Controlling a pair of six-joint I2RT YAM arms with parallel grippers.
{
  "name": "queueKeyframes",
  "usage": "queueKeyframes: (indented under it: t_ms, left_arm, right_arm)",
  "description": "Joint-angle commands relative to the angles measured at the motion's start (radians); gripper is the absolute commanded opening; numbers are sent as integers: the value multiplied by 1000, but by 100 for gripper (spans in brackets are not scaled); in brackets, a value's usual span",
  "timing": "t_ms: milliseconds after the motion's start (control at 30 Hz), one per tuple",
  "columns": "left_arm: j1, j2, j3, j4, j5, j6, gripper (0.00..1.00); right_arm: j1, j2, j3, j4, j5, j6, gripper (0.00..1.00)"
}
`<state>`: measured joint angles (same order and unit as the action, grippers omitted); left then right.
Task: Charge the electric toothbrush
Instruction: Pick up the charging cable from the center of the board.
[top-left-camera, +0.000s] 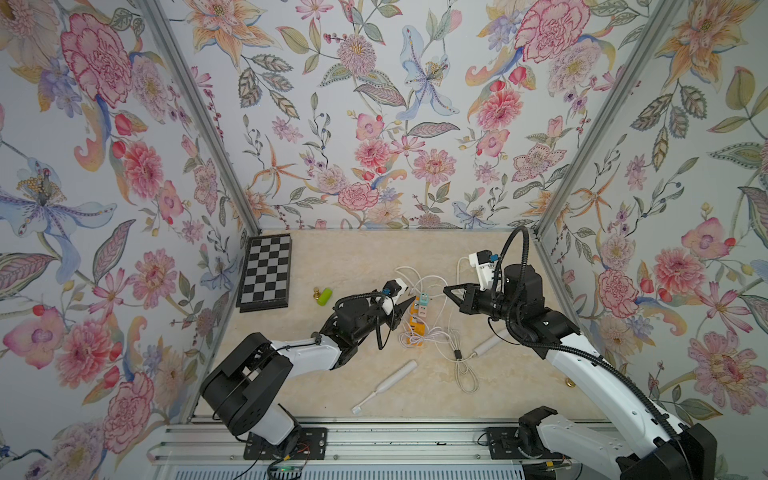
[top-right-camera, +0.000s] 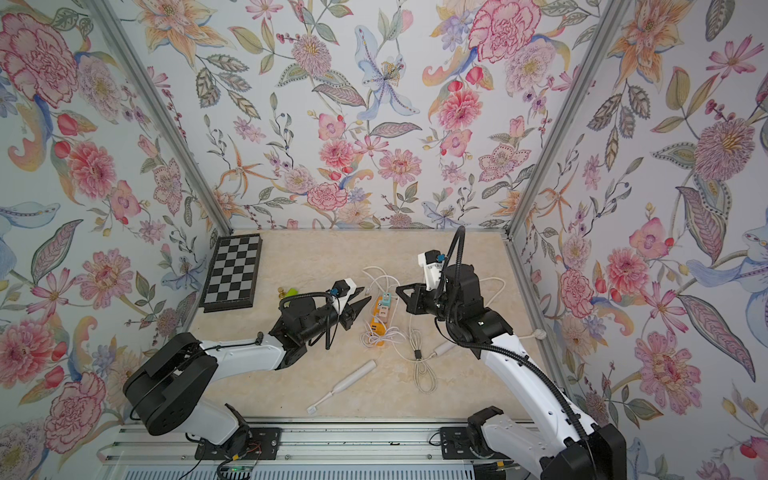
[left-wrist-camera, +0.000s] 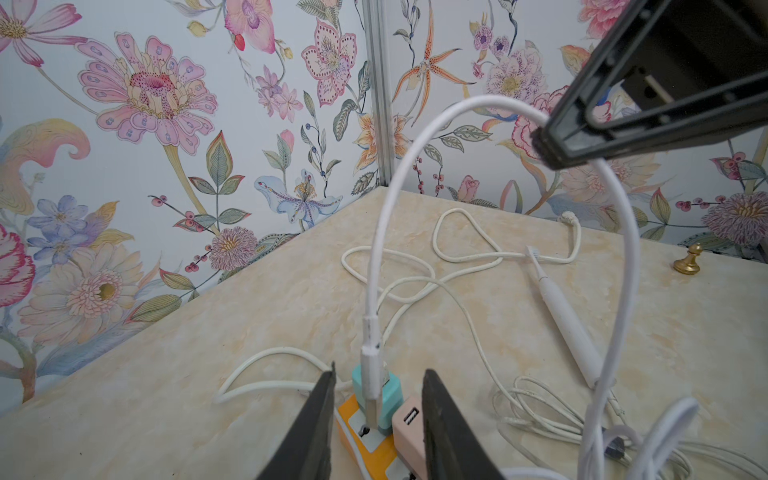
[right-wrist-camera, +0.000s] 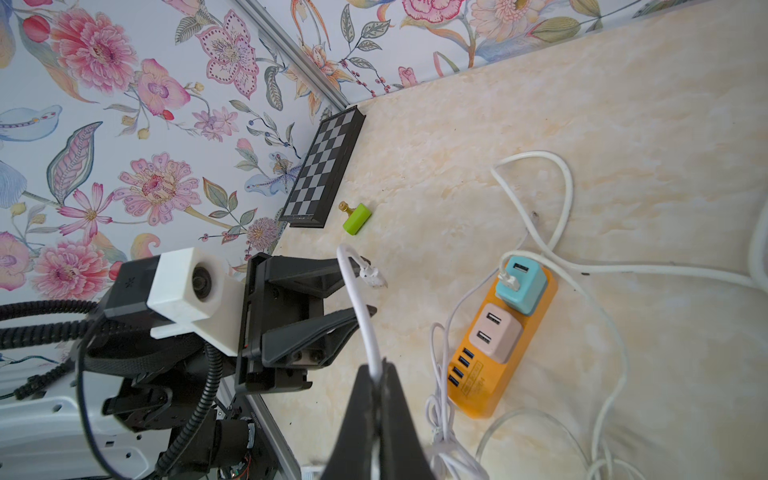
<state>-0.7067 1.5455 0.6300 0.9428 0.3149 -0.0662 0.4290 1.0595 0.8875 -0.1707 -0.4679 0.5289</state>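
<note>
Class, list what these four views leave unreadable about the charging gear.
- Electric toothbrush: charging port too small, both top views.
- Second toothbrush: head hidden under the right arm in a top view.
- Power strip: cut by the bottom edge, left wrist view.
- White cable: hidden past the right gripper, right wrist view.

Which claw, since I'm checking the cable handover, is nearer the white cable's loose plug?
Left. The left claw brackets the plug between its open fingers. The right claw pinches the white cable farther along, beyond its arch.
</note>
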Motion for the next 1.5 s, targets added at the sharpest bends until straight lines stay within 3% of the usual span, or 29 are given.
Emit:
queueKeyframes:
  t_ms: [0, 100, 233, 367, 900, 1233, 1467]
  left_arm:
    - [8, 12, 38, -4, 36, 31, 30]
    - [8, 40, 44, -14, 47, 31, 24]
    - [9, 57, 37, -26, 59, 28, 27]
    - [8, 56, 46, -41, 50, 30, 22]
    - [8, -12, 49, -33, -39, 37, 25]
    - [8, 3, 80, -81, 37, 55, 12]
    - [9, -4, 95, -102, 15, 43, 1]
  right_arm:
    - [-7, -32, -7, 0, -18, 14, 0]
    - [-7, -37, -7, 0, -17, 13, 0]
    - [-11, -41, -2, -1, -16, 16, 0]
    - [-12, -39, -3, 0, -19, 16, 0]
    - [-17, -41, -16, 0, -22, 23, 0]
    - [-16, -37, -3, 0, -21, 28, 0]
    - [-21, -38, -6, -5, -27, 22, 0]
